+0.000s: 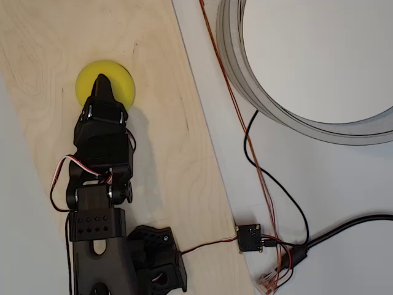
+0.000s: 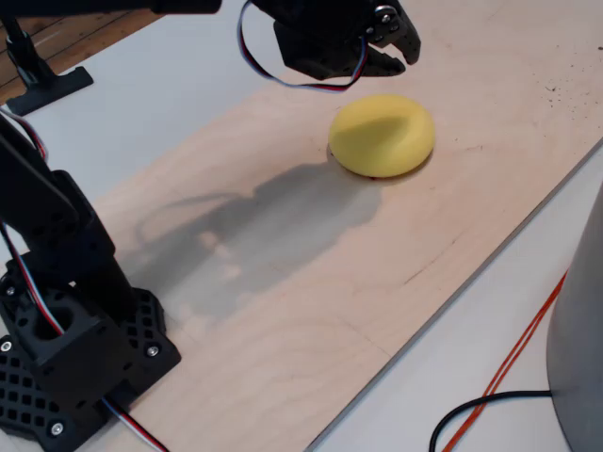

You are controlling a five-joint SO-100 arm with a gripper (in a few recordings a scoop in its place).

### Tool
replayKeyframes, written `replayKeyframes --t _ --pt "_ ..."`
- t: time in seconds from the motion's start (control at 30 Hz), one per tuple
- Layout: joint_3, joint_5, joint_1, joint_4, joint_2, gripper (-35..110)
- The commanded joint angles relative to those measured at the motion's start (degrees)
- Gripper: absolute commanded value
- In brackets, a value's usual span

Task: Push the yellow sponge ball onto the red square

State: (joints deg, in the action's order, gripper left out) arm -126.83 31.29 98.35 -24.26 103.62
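The yellow sponge ball rests on the pale plywood board, near its far end in the overhead view. My black gripper hangs above the ball with its jaws together and nothing between them; in the fixed view it floats just over the ball's far side, apart from it. The red square is hidden; no red patch shows on the board.
The arm's base stands at the board's near end. Off the board to the right lie a large grey ring, black and orange cables and a small connector board on the white table.
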Motion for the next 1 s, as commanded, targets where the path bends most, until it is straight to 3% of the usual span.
replayKeyframes --t 0.0,0.6,0.97 --pt "-2.5 -0.1 1.9 -0.7 6.6 0" --pt "-22.1 1.1 2.7 -0.6 23.1 0" --pt "-27.0 2.4 3.1 0.7 23.6 0"
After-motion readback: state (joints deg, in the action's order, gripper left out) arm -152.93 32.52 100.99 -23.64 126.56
